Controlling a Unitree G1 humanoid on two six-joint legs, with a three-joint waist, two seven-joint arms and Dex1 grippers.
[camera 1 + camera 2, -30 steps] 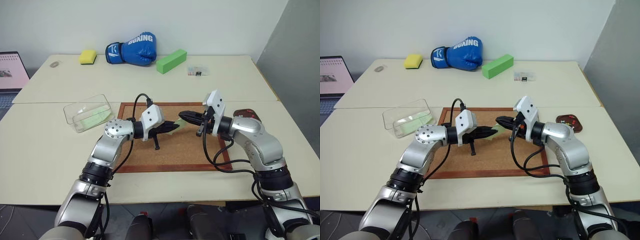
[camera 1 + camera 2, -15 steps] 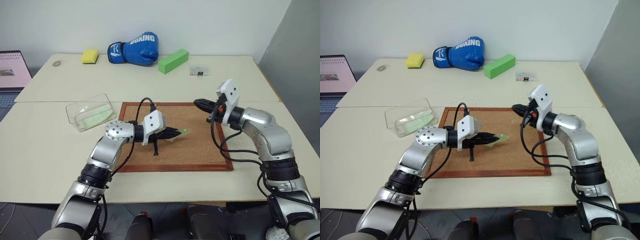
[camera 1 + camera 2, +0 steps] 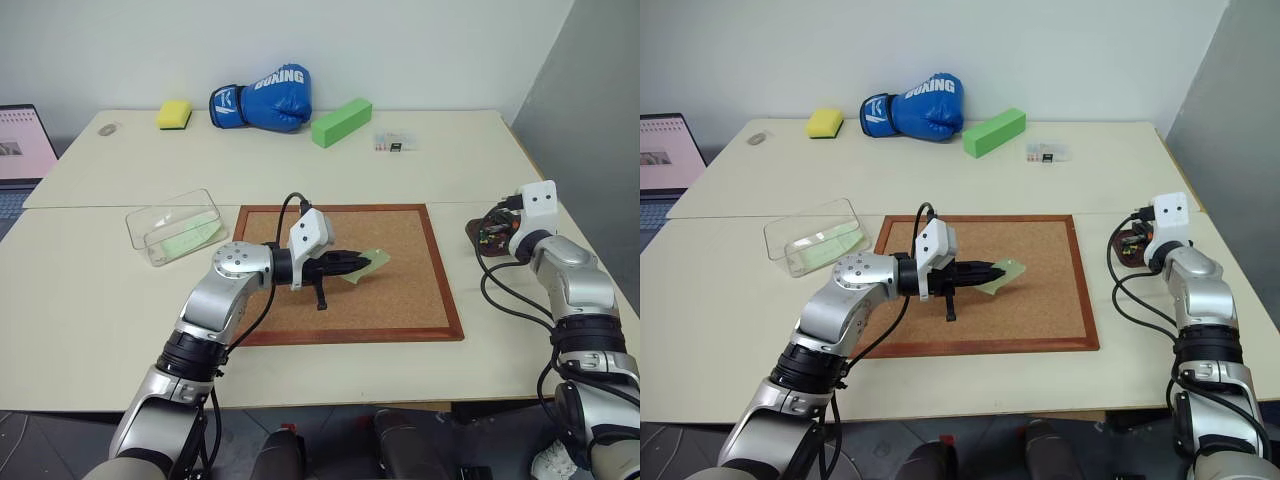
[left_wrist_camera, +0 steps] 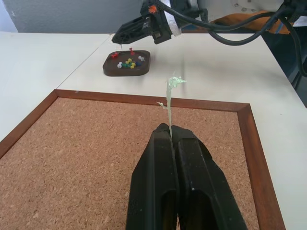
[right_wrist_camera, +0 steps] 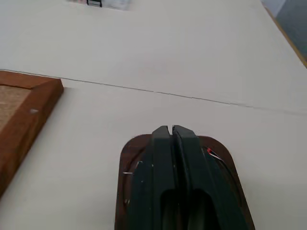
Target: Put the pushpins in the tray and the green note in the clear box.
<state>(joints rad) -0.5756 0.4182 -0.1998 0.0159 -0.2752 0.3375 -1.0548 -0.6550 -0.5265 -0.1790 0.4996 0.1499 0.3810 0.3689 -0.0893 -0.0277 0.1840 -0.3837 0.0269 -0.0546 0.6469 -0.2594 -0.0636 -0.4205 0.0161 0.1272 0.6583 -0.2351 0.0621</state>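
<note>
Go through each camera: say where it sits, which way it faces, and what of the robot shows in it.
Left and right eye views: on the head, looking forward and down at the cork board; both arms show.
Left wrist view: on the left wrist, looking along the left gripper, jaws shut on the green note, toward the tray and right gripper.
Right wrist view: on the right wrist, looking along shut jaws above the tray.
Shared: tray, cork board.

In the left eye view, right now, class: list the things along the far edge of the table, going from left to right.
Yellow sponge → blue boxing glove → green foam block → small clear packet.
</note>
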